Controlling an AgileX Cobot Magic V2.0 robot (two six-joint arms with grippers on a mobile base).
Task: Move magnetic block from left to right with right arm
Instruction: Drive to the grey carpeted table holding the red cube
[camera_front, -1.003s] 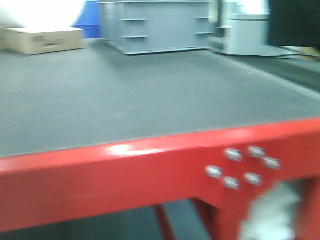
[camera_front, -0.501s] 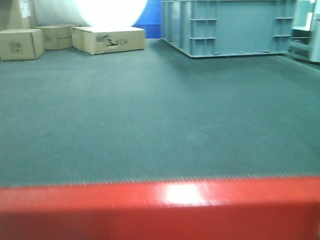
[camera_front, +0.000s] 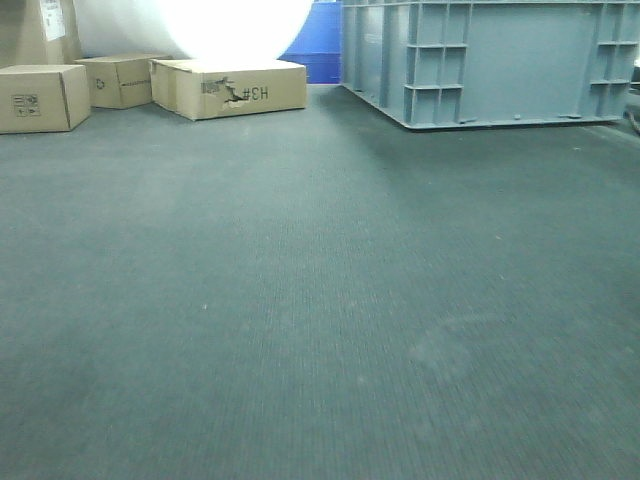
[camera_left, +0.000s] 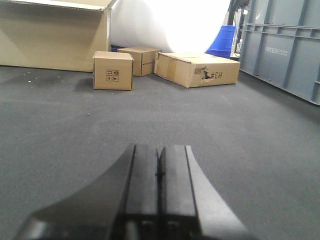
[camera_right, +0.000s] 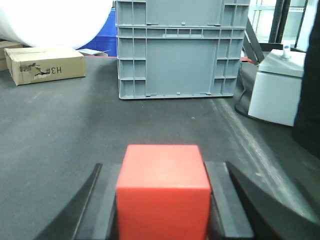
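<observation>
Transport is judged to be the step in hand, since the magnetic block (camera_right: 163, 192) is clamped between the dark fingers (camera_right: 106, 205) of the right gripper (camera_right: 163, 202) at the bottom centre of the right wrist view. The jaws are parted only as far as the cube's width, and both side faces are pressed by the pads. Whether the block is lifted or resting on the grey mat (camera_front: 300, 300) cannot be told, because its underside is cut off by the lower edge of the frame. The left gripper (camera_left: 159, 172) is seen at the bottom centre of its own view with its fingers pressed together and nothing held between them. Neither arm nor the block is caught in the front view. For the next move, a steady carry towards the right side is called for, then a lowering onto the mat before the jaws are released. The grey crate (camera_right: 177, 50) in the upper middle of the right wrist view is best kept well clear. The block is a small, bright red cube with smooth matte faces and crisp edges, and no marks are visible.
</observation>
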